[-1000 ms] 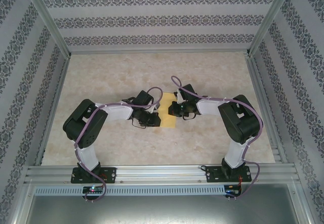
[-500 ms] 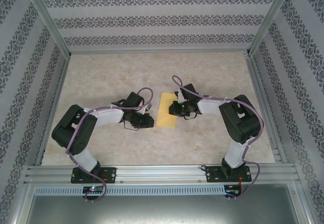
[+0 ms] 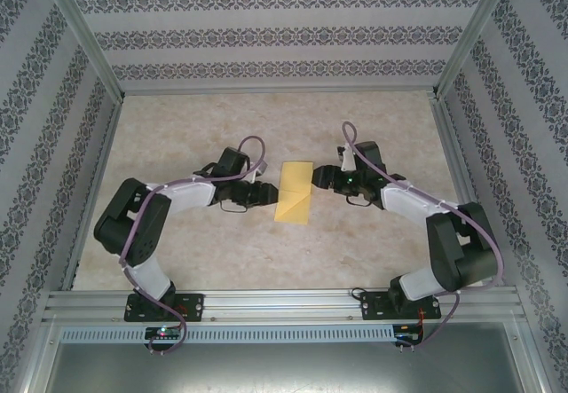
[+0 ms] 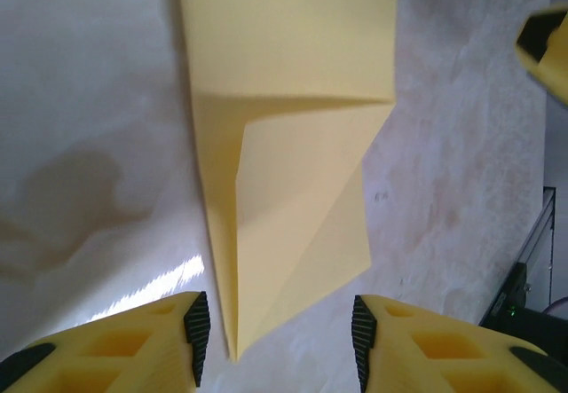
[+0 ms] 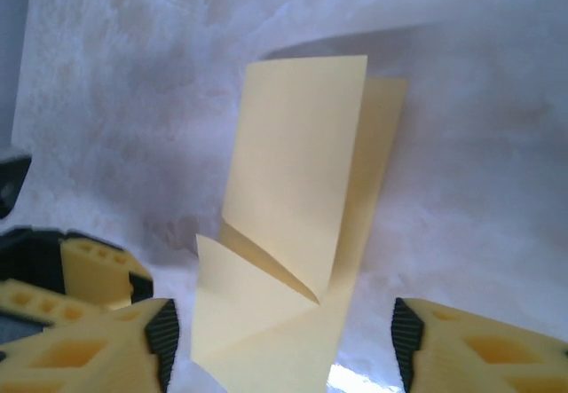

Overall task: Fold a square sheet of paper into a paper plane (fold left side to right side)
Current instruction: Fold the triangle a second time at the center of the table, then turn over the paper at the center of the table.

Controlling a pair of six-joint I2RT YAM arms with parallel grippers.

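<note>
The yellow sheet of paper (image 3: 295,192), folded narrow with a diagonal crease, is laid on the bench (image 3: 195,136). The left end effector (image 3: 264,192) is positioned just left of the sheet, jaws parted moderately, nothing gripped. The right end effector (image 3: 323,178) is positioned just right of the sheet, jaws spread wide, nothing gripped. A pointed corner of the sheet is seen between the left fingers (image 4: 197,326), clear of both.

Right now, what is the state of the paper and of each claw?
Square sheet of paper: folded, one corner creased over, lying loose on the table.
Left claw: open, holding nothing.
Right claw: open, holding nothing.
</note>
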